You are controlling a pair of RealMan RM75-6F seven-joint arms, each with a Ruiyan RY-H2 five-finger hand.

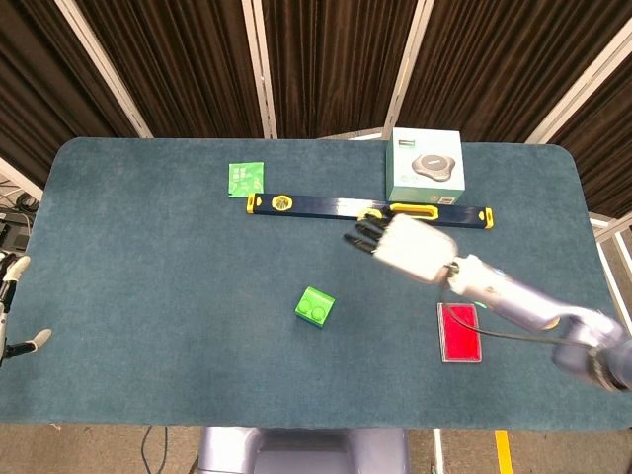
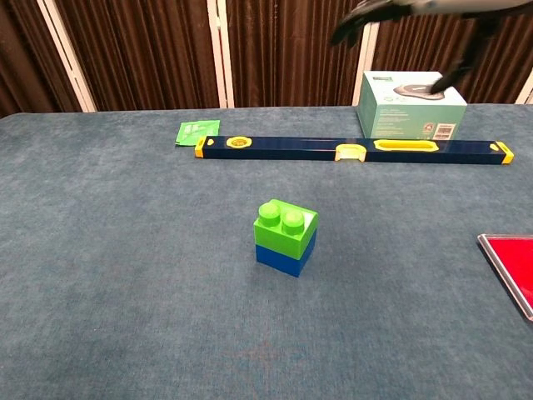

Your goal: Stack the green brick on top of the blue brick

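With the green brick (image 2: 286,223) seated squarely on the blue brick (image 2: 283,256) near the middle of the desk (image 2: 125,275), the stack looks done. The right hand (image 1: 410,247) hangs high above, well clear, fingers (image 2: 354,23) spread and holding nothing (best kept clear of the stack). The left hand (image 1: 8,316) sits off the desk's edge, its state unclear. Teal felt covers the desk; dark curtains (image 2: 141,50) hang behind.

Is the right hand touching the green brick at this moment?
No, the right hand is raised clear of the green brick, which sits alone on top of the blue brick.
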